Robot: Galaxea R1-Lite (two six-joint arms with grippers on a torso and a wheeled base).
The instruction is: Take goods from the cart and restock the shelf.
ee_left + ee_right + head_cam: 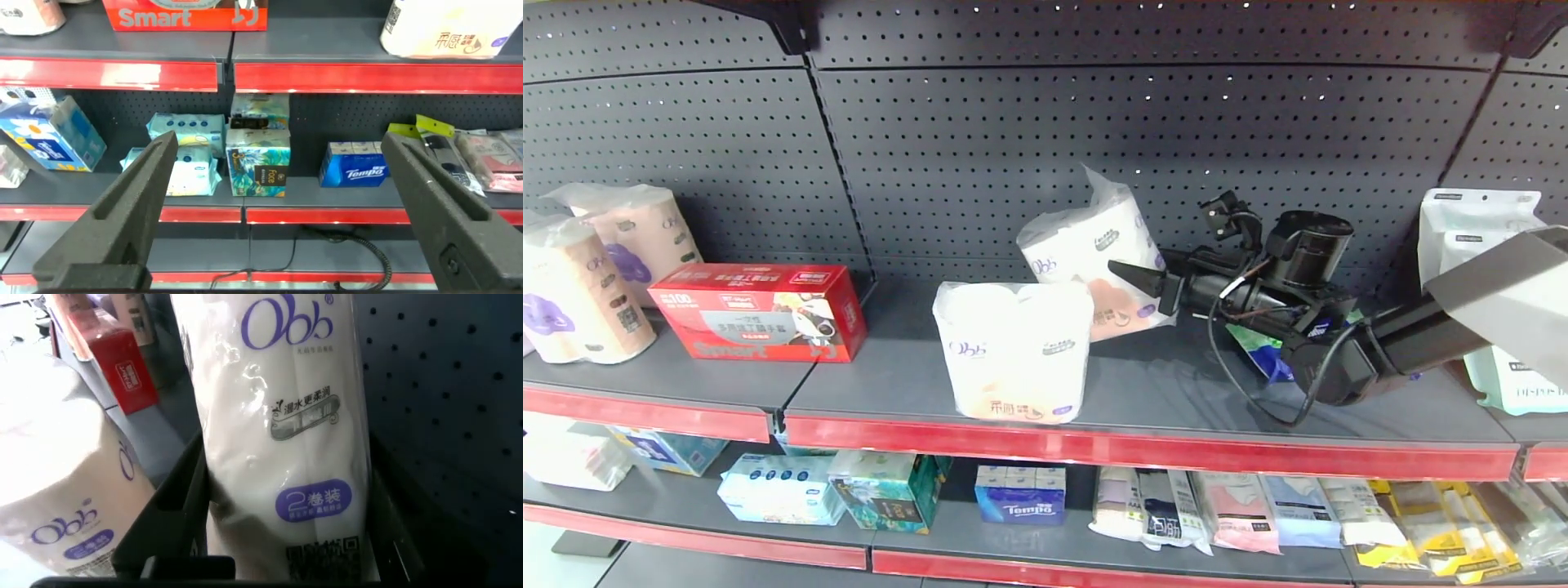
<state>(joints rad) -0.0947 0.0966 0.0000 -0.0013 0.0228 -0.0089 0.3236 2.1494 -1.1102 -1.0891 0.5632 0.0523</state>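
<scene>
Head view: my R gripper (1137, 280) is out over the upper shelf (1176, 392), clamped on a white roll pack (1086, 241). The pack is tilted, its top toward the pegboard (1013, 147). I can't tell whether its bottom bears on the shelf board. Just in front, at the shelf's red edge, a 2nd roll pack (1013, 351) stands upright. A red box (760, 310) lies to the left. 2 more packs (580, 294) stand at the far left end, and a white pouch (1478, 245) stands at the far right.

L wrist view: my L gripper (278, 204) has its fingers (122, 212) spread wide, holding nothing. It faces the lower shelf (245, 214), where a green box (257, 159) stands beside a blue pack (353, 163).

R wrist view: the R gripper's fingers (176, 514) sit 1 on each side of the white roll pack (278, 416), pressed against its wrap. The 2nd roll pack (57, 482) is just beside it, with the red box (127, 367) farther off.
</scene>
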